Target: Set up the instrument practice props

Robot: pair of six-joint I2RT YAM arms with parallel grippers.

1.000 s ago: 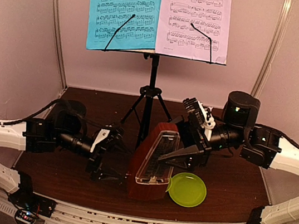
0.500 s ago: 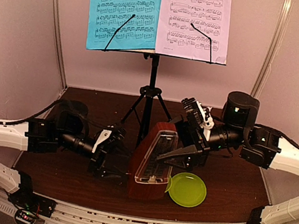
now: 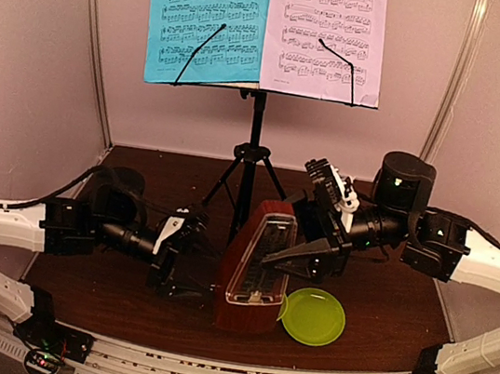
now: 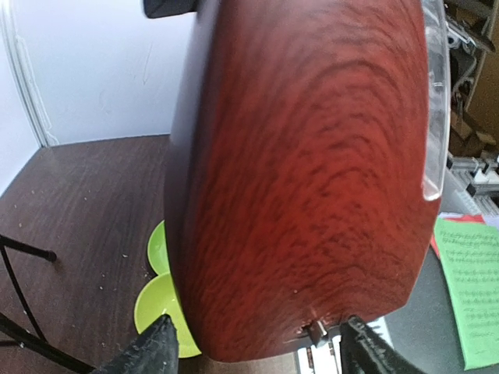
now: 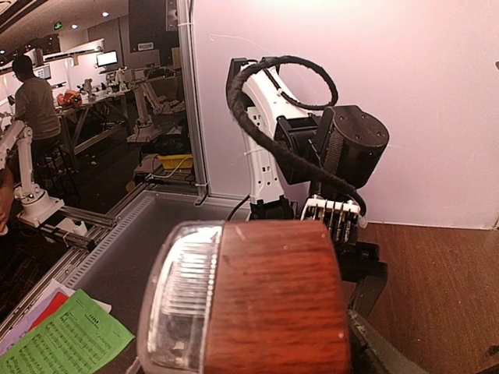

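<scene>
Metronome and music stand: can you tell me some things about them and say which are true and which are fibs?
1. The metronome is in front of the music stand. True.
2. The blue sheet is on the right half of the stand. False: seen from the top camera it is on the left, and the lilac sheet is on the right.
3. The right gripper has its fingers around the metronome's upper part. True.
4. The green plate sits on top of the metronome. False: it lies on the table beside the metronome's base.
</scene>
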